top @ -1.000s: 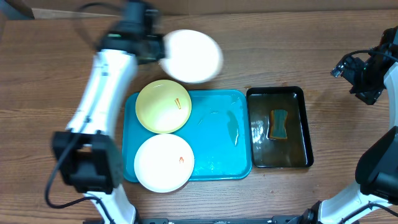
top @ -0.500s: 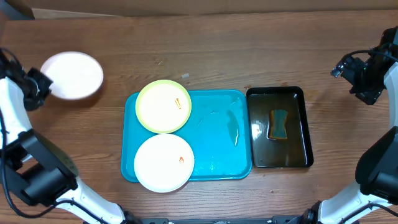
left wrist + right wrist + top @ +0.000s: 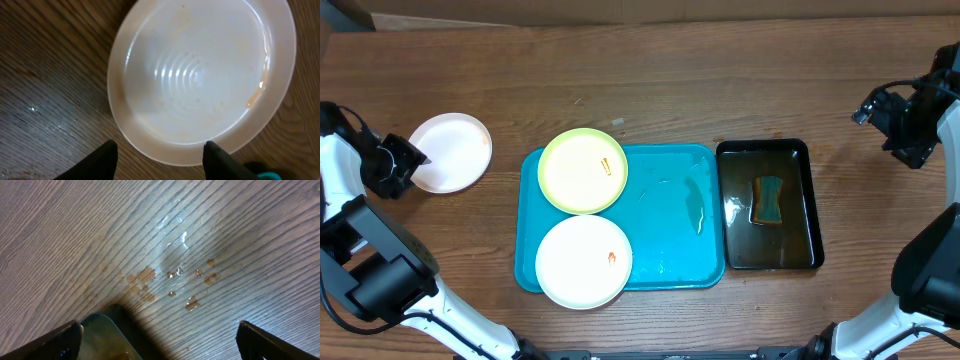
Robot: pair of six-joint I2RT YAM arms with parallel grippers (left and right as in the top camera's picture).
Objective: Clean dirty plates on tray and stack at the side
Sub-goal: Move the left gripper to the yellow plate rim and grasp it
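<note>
One white plate [image 3: 450,152] lies flat on the wood, left of the turquoise tray [image 3: 670,215]. My left gripper [image 3: 405,160] sits at its left rim. In the left wrist view the plate [image 3: 200,75] fills the frame and my left gripper [image 3: 161,149] is open, its fingers wide apart on either side of the near rim and not pinching it. On the tray a yellow-green plate [image 3: 582,170] and a white plate [image 3: 583,261] each carry small orange smears. My right gripper [image 3: 905,125] hangs open at the far right and holds nothing.
A black tray [image 3: 768,205] of murky water holds a sponge [image 3: 768,199], right of the turquoise tray. Its corner [image 3: 107,335] shows under my right gripper [image 3: 159,330]. Water drops [image 3: 172,272] lie on the wood there.
My left arm swung the white plate from behind the tray out to the left, and it now lies on the table. The left jaws have opened off it. The right arm has not moved.
</note>
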